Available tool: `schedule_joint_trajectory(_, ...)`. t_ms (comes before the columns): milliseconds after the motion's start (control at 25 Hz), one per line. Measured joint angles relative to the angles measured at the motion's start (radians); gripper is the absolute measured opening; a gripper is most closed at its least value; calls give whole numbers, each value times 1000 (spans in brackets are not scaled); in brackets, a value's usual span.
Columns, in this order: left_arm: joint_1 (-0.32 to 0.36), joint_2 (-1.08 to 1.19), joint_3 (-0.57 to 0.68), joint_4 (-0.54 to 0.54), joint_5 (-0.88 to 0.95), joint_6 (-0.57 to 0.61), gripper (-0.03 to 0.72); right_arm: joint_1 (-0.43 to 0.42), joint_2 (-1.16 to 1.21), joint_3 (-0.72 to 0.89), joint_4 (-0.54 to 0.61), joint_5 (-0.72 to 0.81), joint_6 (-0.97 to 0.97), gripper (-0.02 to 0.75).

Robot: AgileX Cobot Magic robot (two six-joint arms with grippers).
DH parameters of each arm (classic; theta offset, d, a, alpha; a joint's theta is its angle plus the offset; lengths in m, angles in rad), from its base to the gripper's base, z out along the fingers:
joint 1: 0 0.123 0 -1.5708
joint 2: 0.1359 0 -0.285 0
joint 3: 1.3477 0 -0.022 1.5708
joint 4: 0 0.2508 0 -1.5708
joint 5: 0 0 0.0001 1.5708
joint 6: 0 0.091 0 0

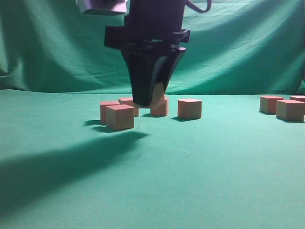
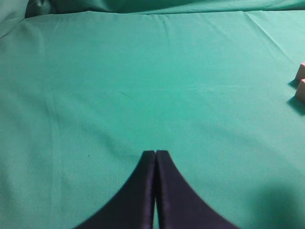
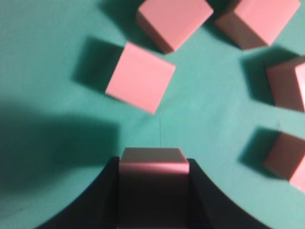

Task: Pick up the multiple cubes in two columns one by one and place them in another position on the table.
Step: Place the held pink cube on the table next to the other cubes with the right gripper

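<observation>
Exterior view first: the green worktop [image 1: 157, 181] fills the room's lower half, with a draped green backdrop [image 1: 248, 43] behind it. Over the middle hangs the right arm's dark pincer [image 1: 148, 101], its jaws partly closed around one cube [image 1: 156, 95] that sits lifted just above the cloth. Around it a cluster of cubes rests on the worktop: one nearest the camera [image 1: 120, 117], another just right of the pincer [image 1: 189, 108], others behind. Well apart, at the far right, a second group of cubes [image 1: 290, 109] stands together. From the left wrist, the left pincer [image 2: 155, 157] is pressed fully together with nothing in it, hovering over bare cloth.
</observation>
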Motion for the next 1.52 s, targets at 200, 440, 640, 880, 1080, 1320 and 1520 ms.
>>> schedule_joint_trajectory(200, 0, 0, 0, 0, 0, 0, 0, 0, 45, -20, 0, -10, 0, 255)
schedule_joint_trajectory(440, 0, 0, 0, 0, 0, 0, 0, 0, 68, -20, 0, -12, -4, 255)
schedule_joint_trajectory(640, 0, 0, 0, 0, 0, 0, 0, 0, 73, -21, 0, -12, -4, 255)
schedule_joint_trajectory(880, 0, 0, 0, 0, 0, 0, 0, 0, 88, -22, 2, -12, -2, 255)
schedule_joint_trajectory(1080, 0, 0, 0, 0, 0, 0, 0, 0, 88, -22, 2, -12, 0, 255)
schedule_joint_trajectory(1320, 0, 0, 0, 0, 0, 0, 0, 0, 93, -22, 3, -14, 0, 335)
schedule_joint_trajectory(1520, 0, 0, 0, 0, 0, 0, 0, 0, 94, -22, 14, -14, 0, 580)
